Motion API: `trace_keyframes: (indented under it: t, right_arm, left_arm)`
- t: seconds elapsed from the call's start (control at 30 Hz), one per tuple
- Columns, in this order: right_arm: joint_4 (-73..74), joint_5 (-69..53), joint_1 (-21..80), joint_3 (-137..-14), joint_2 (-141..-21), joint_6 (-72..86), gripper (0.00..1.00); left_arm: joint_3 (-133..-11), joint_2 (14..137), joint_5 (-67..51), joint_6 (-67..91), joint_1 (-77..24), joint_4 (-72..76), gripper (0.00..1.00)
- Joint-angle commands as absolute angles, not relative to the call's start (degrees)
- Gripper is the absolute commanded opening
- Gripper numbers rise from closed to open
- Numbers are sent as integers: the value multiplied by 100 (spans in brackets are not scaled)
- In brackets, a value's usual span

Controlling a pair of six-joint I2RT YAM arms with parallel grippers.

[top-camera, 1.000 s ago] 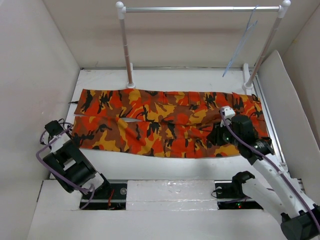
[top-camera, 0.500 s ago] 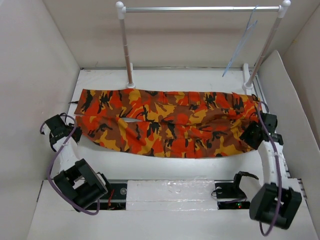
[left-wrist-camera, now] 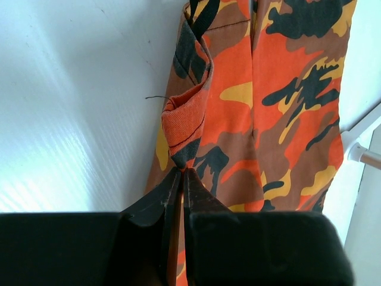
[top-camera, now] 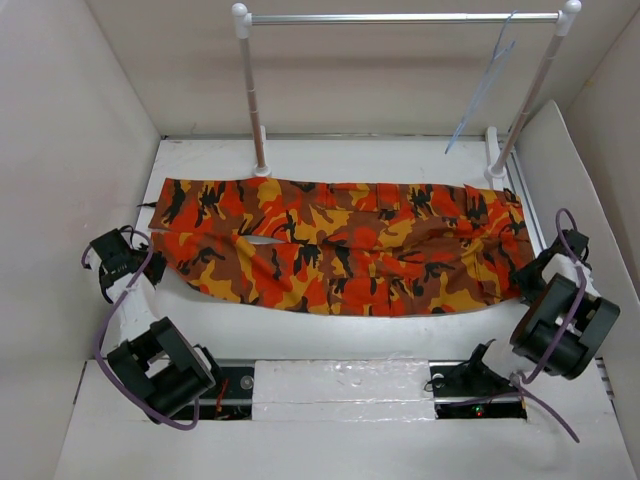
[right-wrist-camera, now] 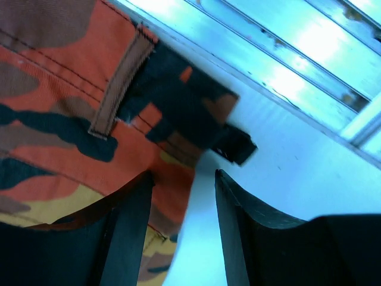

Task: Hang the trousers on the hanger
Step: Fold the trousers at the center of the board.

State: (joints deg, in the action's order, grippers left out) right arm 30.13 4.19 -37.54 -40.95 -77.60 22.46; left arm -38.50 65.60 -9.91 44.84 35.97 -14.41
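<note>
The camouflage trousers [top-camera: 340, 248] lie flat across the table, leg ends at the left and waist at the right. My left gripper [top-camera: 152, 264] is at the leg ends. In the left wrist view it [left-wrist-camera: 181, 171] is shut on a bunched, folded hem of the near leg [left-wrist-camera: 184, 119]. My right gripper [top-camera: 524, 280] is open at the waist end. In the right wrist view its jaws [right-wrist-camera: 181, 177] straddle the waistband edge [right-wrist-camera: 172, 107], one finger over cloth, the other over bare table. The pale blue hanger [top-camera: 486, 82] hangs on the rack's bar at the far right.
A rack with white posts [top-camera: 250, 95] and a silver crossbar [top-camera: 400, 17] stands behind the trousers. White walls close in the left, right and back. A metal rail [right-wrist-camera: 286, 65] runs along the table's right edge. Both arm bases sit at the near edge.
The left gripper has reached the leg end and shut on the hem, bunching that corner inward. The right arm has swung off the trousers to the waist's right edge.
</note>
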Motion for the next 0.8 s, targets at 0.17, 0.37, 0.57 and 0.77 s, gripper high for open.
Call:
trace_keyframes:
  t: [0.17, 0.37, 0.57, 0.77]
  right_arm:
    - [2417, 255, -3806, -4491, -8350, 1969, 30]
    - [2443, 44, -3753, -4816, -8648, 1600, 0]
    - [3251, 552, -3271, -5422, -7711, 1617, 0]
    - [3683, 1151, -2769, -6555, -7374, 1644, 0]
  left_arm:
    - [-3735, 6241, -976, 4597, 3595, -1222, 0]
    - [-4060, 6258, -730, 4764, 3595, -1336, 0]
    - [-4719, 6417, -282, 5016, 3245, -1521, 0]
    - [-5625, 6907, 185, 5273, 2689, -1415, 0]
